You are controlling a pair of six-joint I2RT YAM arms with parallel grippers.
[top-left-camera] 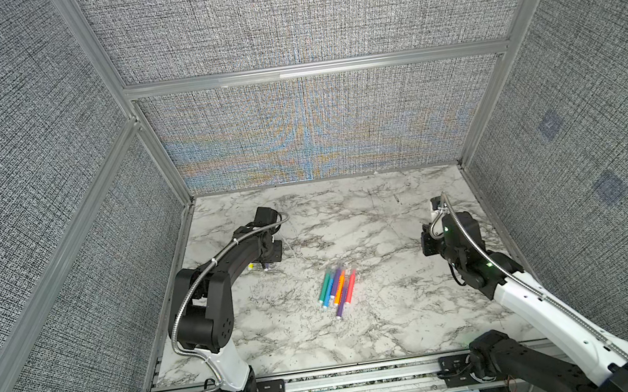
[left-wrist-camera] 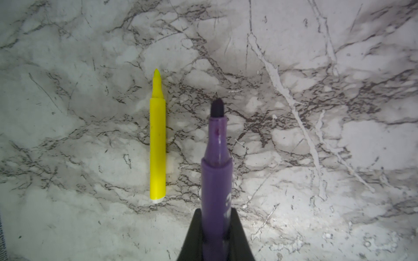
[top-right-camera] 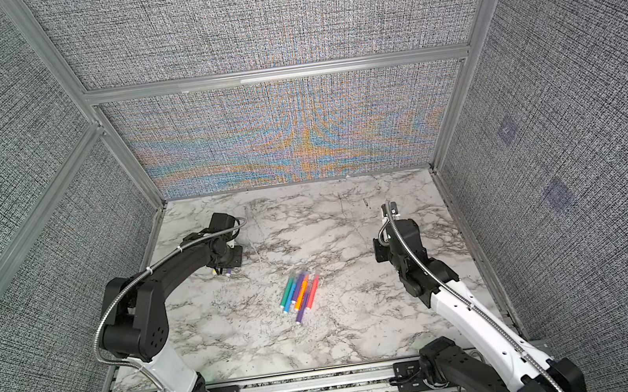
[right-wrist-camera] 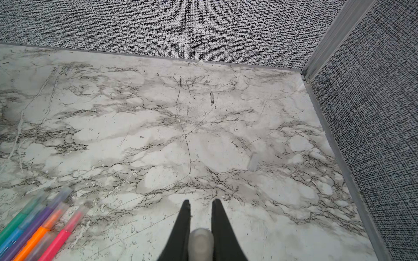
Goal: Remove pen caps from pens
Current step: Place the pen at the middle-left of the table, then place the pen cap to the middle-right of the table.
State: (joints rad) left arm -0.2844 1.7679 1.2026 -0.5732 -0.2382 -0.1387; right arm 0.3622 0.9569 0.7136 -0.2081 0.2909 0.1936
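My left gripper is shut on a purple pen whose dark tip is bare and points away over the table. Beside it a yellow pen lies flat with no cap. In both top views this gripper hangs low at the table's left. My right gripper is shut on a clear pen cap deep between the jaws, and sits at the right. Several capped pens lie side by side mid-table. Another clear cap lies loose.
The marble tabletop is boxed in by grey fabric walls with aluminium frames. The right wall's rail runs close beside the right gripper. The arm bases stand on the front rail.
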